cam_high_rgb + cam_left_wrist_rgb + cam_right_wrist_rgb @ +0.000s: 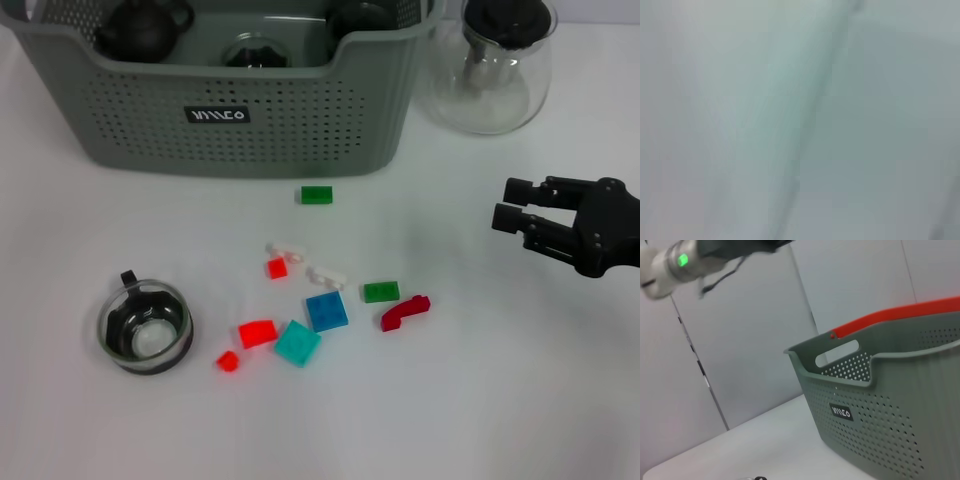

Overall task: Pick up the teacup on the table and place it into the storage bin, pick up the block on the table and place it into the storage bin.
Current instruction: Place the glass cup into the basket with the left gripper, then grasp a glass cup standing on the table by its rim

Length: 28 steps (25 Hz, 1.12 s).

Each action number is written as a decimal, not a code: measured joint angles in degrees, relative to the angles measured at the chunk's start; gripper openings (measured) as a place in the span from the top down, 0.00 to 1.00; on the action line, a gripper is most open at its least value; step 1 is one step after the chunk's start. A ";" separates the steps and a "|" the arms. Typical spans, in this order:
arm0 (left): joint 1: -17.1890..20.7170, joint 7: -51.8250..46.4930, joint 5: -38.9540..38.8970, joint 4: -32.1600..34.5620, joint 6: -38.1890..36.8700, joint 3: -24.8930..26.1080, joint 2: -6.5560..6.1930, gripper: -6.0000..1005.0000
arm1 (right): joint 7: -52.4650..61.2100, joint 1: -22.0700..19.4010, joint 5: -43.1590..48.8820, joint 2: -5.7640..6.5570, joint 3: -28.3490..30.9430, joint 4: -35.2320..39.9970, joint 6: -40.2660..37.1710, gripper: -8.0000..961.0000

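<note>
Looking down from the head view, the right gripper (512, 205) hovers with fingers slightly parted, holding nothing, well right of the scattered blocks (326, 311). The glass teacup (145, 327) sits on the table (480, 400), in front of the perforated storage bin (240, 110). The left wrist view shows only blur. The right wrist view shows the bin's black label (841, 412), its white lettering unreadable.

The white table (500, 400) carries the storage bin (240, 120), teacup (145, 327), scattered blocks (326, 311) and a glass pot (490, 70).

Your head camera looks down on the table (480, 400), right wrist faces sideways, both sharing the bin (250, 120), left wrist blank.
</note>
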<state>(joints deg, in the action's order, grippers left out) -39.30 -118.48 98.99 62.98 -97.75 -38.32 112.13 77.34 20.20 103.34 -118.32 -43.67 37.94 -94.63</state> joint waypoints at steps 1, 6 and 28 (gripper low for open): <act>2.06 1.78 -2.36 -0.34 -2.88 0.07 -0.61 0.56 | 0.00 0.01 0.01 0.01 -0.01 -0.03 0.00 0.55; 11.34 11.63 -0.70 0.30 -13.30 0.01 -1.59 0.57 | 0.02 0.16 0.02 0.09 -0.02 -0.03 -0.16 0.55; 12.17 -9.07 55.04 19.73 -10.23 -3.09 11.58 0.57 | 0.53 0.02 0.04 -0.02 -0.45 -0.06 -0.25 0.55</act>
<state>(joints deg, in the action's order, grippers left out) -27.14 -127.55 154.02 82.70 -107.98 -41.41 123.72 77.87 20.22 103.39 -118.34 -44.12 37.88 -94.88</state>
